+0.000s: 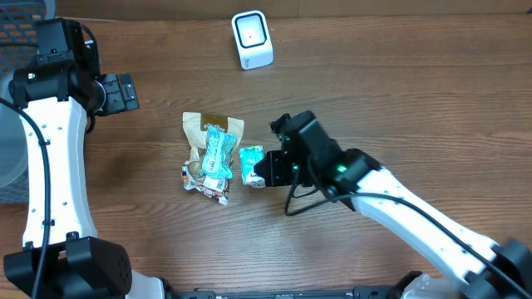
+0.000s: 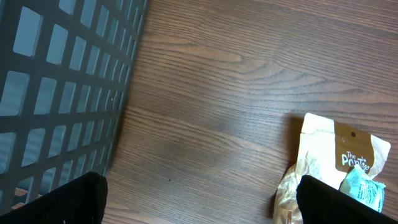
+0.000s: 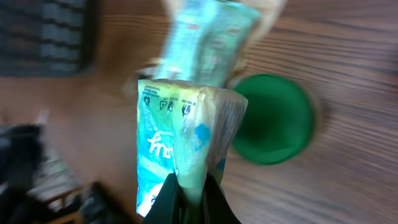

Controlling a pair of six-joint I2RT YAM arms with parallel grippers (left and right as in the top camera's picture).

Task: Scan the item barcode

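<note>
Right wrist view: the right gripper (image 3: 189, 196) is pressed together, pinching the lower edge of a teal snack packet (image 3: 177, 143) over the wooden table (image 3: 348, 50), just beside the heap of other packets (image 1: 212, 158). Farther left, the left gripper (image 1: 125, 91) stands spread wide near a dark mesh basket (image 2: 62, 93). The white scanner (image 1: 252, 39) sits at the far edge, well apart.

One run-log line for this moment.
right gripper: shut on small teal plastic snack packet | left gripper: open, empty | white boxy barcode scanner: apart from packet
</note>
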